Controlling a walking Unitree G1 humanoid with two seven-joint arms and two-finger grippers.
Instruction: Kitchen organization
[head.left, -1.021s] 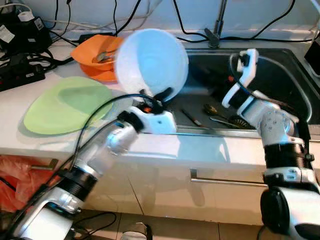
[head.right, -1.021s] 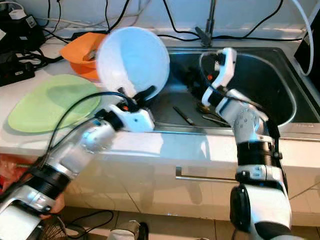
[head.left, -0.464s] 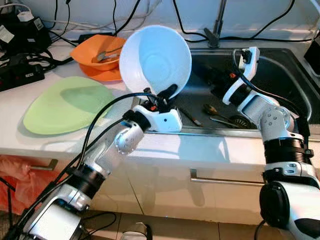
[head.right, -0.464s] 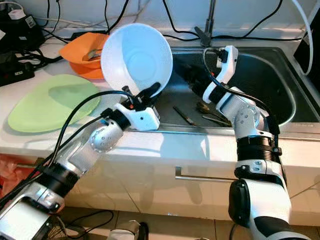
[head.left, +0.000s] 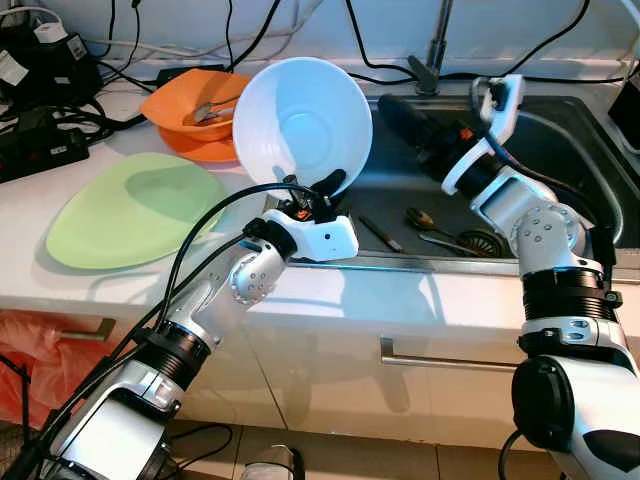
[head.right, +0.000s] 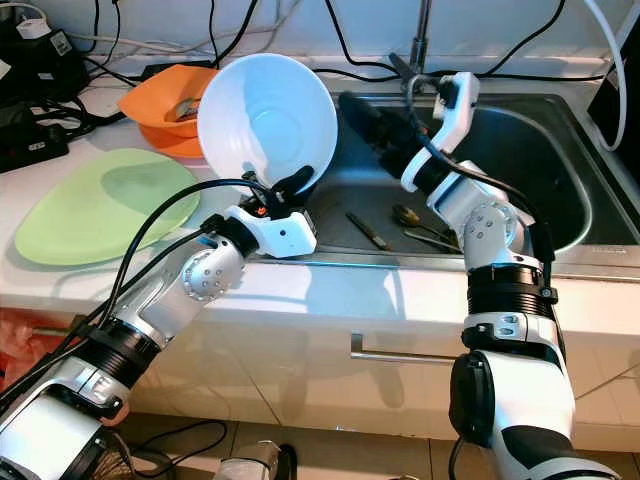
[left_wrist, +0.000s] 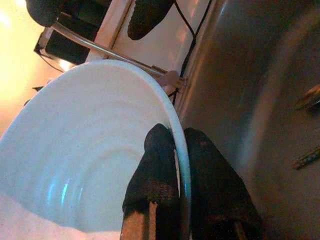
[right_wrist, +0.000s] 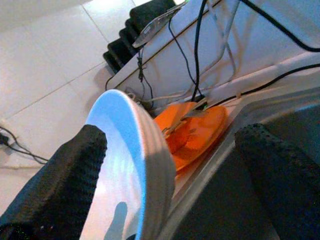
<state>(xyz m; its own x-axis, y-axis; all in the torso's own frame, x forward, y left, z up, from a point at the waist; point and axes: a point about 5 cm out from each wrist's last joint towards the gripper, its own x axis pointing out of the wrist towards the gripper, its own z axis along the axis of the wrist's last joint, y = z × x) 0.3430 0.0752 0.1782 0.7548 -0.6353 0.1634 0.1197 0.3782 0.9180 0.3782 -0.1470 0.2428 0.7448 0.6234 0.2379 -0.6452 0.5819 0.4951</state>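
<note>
Left wrist view: left gripper (left_wrist: 181, 165) pinches white bowl (left_wrist: 85, 150) rim; rigid, slick, light. Right gripper (right_wrist: 170, 165) spread wide beside bowl.

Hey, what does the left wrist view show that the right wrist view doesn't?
Left wrist view: the left gripper shut on the rim of the round white bowl, one finger on each side, and cutlery lying on the steel sink floor.
Right wrist view: the open right gripper, the orange bowl with a utensil in it, and black cables along the wall.
Both: the white bowl and the sink.
</note>
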